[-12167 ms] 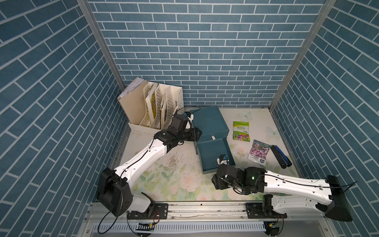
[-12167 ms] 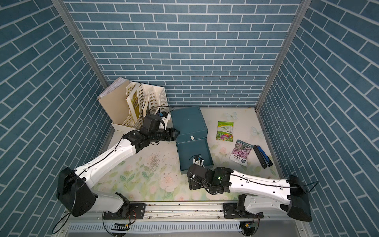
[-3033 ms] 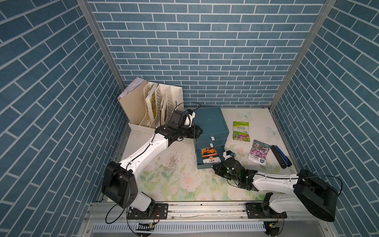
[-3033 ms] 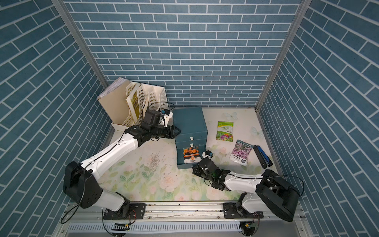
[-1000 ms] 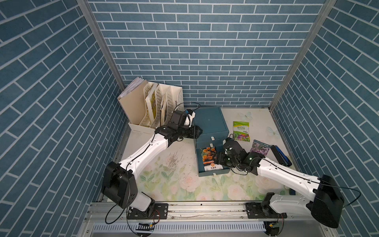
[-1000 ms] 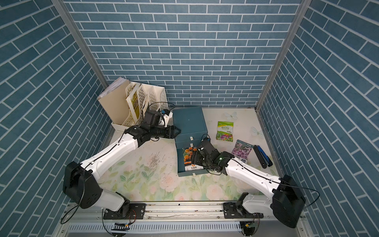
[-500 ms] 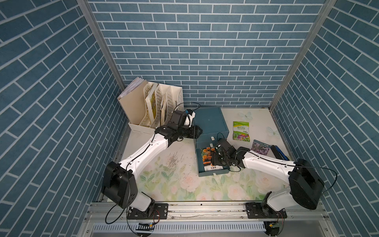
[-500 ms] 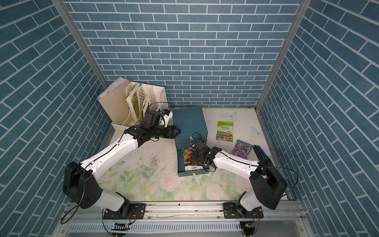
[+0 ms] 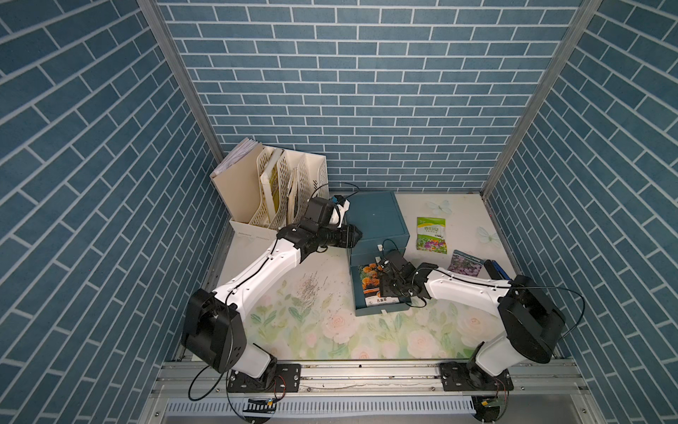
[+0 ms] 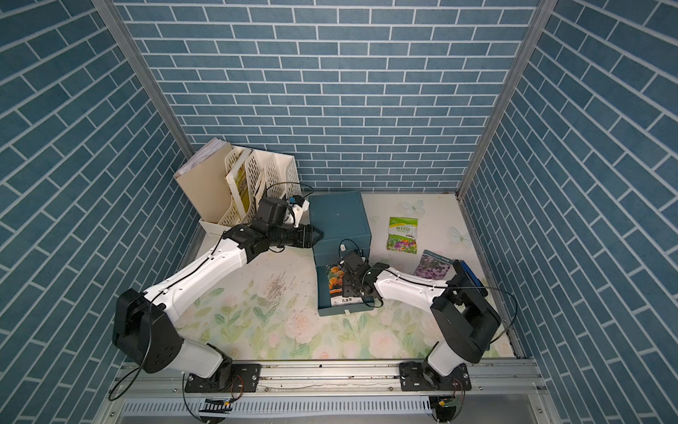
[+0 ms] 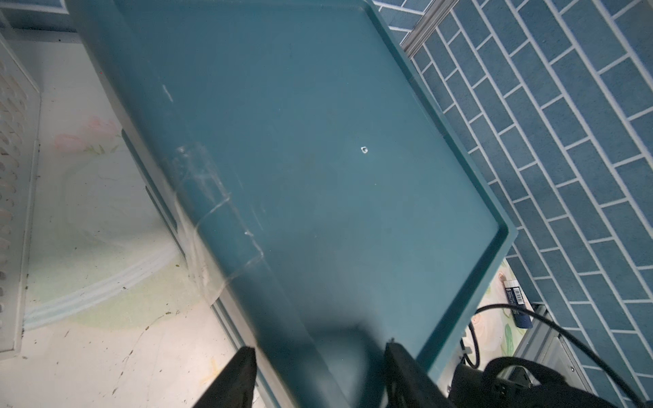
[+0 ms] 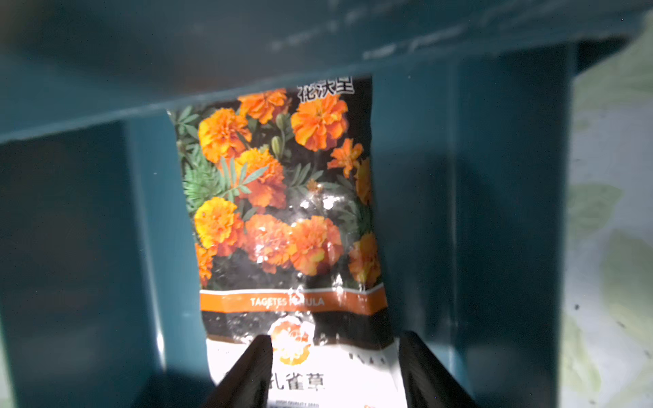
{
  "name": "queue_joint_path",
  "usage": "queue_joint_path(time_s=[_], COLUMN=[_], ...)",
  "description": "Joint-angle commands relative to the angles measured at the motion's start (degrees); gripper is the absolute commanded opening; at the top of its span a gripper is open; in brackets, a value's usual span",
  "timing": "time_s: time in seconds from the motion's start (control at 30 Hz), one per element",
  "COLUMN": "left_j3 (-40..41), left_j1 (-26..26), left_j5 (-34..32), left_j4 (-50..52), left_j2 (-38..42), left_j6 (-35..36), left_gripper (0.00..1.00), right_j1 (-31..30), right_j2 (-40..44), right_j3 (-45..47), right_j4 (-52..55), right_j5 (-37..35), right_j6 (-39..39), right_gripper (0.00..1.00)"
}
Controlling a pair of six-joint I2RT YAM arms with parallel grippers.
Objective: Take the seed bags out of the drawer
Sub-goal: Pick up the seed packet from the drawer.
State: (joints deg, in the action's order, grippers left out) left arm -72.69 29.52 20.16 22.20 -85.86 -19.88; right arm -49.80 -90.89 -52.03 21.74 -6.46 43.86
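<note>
Left to right across the table (image 9: 293, 323).

Left arm: its tool (image 9: 354, 235) sits at the left top edge of the teal cabinet (image 9: 374, 213). In the left wrist view that edge runs between the fingers (image 11: 243, 367). The jaws are apart, apparently set over the edge of the cabinet to steady it. This arm has nothing to do with the bag.

Centre: the bottom drawer (image 9: 381, 312) is pulled out toward the near side. The marigold seed bag (image 9: 370, 281) lies flat in it. Its long axis runs near to far, with the white label end toward the drawer front and the far end reaching just under the cabinet.

Right arm: it reaches in from the right. Its tool (image 12: 334, 337) hangs over the label end with the jaws apart. The fingers (image 12: 263, 349) span part of the bag's short width. I cannot tell whether they touch the bag. This arm is clearly the nearer one. Judgement: the bag lies directly below the tool and just to the left, so the pick means closing across the short width.

Right of the cabinet: the green-white bag (image 9: 431, 235) and the pink-purple bag (image 9: 465, 262) already lie on the table.
</note>
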Motion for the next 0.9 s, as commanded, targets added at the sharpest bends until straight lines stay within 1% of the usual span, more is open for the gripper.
queue_joint_path(time_s=[0.0, 0.17, 0.37, 0.53, 0.87], left_j3=[1.1, 1.31, 1.28, 1.4, 1.93], left_j1=[-0.25, -0.25, -0.25, -0.22, -0.25], left_j5=[-1.44, -1.44, -1.37, -1.51, -1.66], left_j4=[7.95, 8.02, 8.17, 8.27, 8.48], left_j2=[-1.81, -1.67, -1.54, -1.34, -0.66], left_j6=[1.77, 1.86, 2.02, 2.11, 2.05], left_gripper=[0.61, 0.61, 0.62, 0.62, 0.62], right_j1=[0.14, 0.14, 0.05, 0.01, -0.03], right_j2=[-1.79, -3.58, -6.14, -8.28, -10.78], right_j3=[-1.87, -1.96, -2.55, -2.99, -3.27], right_j4=[-0.38, -1.53, -4.39, -6.24, -9.5], right_j5=[-1.98, -1.27, 2.66, 5.46, 7.89], right_j6=[-1.58, -1.71, -2.37, -2.55, -2.2], right_gripper=[0.61, 0.61, 0.59, 0.52, 0.38])
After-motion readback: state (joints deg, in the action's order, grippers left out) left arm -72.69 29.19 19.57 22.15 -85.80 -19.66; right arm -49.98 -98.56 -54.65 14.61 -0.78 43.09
